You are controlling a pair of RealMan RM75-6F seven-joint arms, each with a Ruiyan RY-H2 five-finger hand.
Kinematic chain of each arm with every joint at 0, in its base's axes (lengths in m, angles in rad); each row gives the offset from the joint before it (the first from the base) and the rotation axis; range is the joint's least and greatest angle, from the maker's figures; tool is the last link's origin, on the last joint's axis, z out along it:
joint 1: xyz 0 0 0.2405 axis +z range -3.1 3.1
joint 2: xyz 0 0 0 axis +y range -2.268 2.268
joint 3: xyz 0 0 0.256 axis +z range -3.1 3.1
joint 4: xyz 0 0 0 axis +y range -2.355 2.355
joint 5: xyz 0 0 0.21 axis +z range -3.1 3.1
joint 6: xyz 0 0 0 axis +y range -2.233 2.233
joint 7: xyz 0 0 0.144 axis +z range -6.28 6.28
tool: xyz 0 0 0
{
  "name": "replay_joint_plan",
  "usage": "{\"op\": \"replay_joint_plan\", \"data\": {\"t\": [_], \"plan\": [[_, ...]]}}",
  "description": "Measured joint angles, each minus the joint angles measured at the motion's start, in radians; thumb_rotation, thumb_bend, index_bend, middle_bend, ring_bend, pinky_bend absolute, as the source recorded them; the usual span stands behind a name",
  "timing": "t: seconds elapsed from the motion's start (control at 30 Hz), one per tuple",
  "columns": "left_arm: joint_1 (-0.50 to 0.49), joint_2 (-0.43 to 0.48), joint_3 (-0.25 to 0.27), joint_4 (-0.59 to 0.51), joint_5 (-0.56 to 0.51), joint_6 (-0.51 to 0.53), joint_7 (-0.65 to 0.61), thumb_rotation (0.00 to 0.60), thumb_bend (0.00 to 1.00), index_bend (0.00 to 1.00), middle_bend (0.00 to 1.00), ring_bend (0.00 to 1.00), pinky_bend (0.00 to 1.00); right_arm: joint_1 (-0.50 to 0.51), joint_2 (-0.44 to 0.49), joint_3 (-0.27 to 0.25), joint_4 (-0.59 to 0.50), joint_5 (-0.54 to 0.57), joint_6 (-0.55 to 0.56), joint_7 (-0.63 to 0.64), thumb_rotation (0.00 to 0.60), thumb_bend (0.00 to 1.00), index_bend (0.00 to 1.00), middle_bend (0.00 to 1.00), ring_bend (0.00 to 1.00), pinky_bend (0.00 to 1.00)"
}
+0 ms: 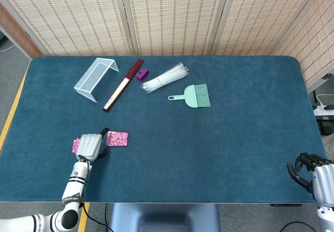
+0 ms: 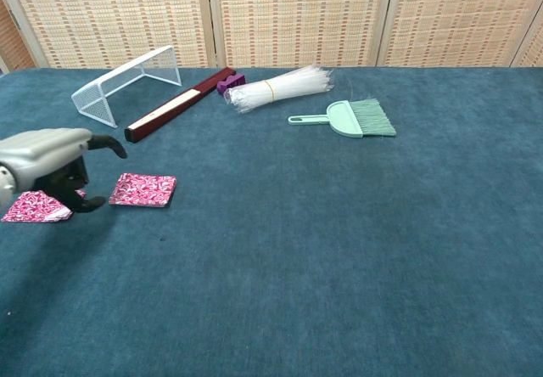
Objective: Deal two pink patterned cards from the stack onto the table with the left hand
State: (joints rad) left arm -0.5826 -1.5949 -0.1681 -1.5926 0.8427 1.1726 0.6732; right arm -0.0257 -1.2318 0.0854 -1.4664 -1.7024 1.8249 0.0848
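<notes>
The stack of pink patterned cards (image 1: 117, 138) (image 2: 142, 189) lies on the blue table at the near left. More pink cards lie flat to the left of it, partly covered by my left hand (image 1: 90, 146) (image 2: 51, 160). This hand hovers between the other cards and the stack, holding nothing, with its thumb pointing toward the stack. My right hand (image 1: 312, 172) hovers over the table's near right corner, also holding nothing, and shows only in the head view.
At the back left stand a white wire rack (image 1: 95, 78), a dark red folded fan (image 1: 123, 84), a purple clip (image 1: 142, 74), a bundle of clear straws (image 1: 164, 78) and a mint green brush (image 1: 192, 96).
</notes>
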Motion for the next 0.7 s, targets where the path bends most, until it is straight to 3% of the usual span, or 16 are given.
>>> {"op": "replay_joint_plan", "data": {"t": [0.3,0.7], "plan": [[-0.051,-0.101,-0.029,0.041,-0.075,0.023,0.071,0.6,0.36,0.16,1.0,1.0,1.0,-0.001,0.004,-0.001,0.0,-0.002,0.003,0.009,0.6,0.23,0.75,0.7,0.73,0.91],[-0.078,-0.154,-0.05,0.077,-0.142,0.041,0.108,0.6,0.36,0.19,1.0,1.0,1.0,0.0,0.006,0.0,-0.004,0.001,0.001,0.01,0.6,0.23,0.76,0.7,0.73,0.91]]}}
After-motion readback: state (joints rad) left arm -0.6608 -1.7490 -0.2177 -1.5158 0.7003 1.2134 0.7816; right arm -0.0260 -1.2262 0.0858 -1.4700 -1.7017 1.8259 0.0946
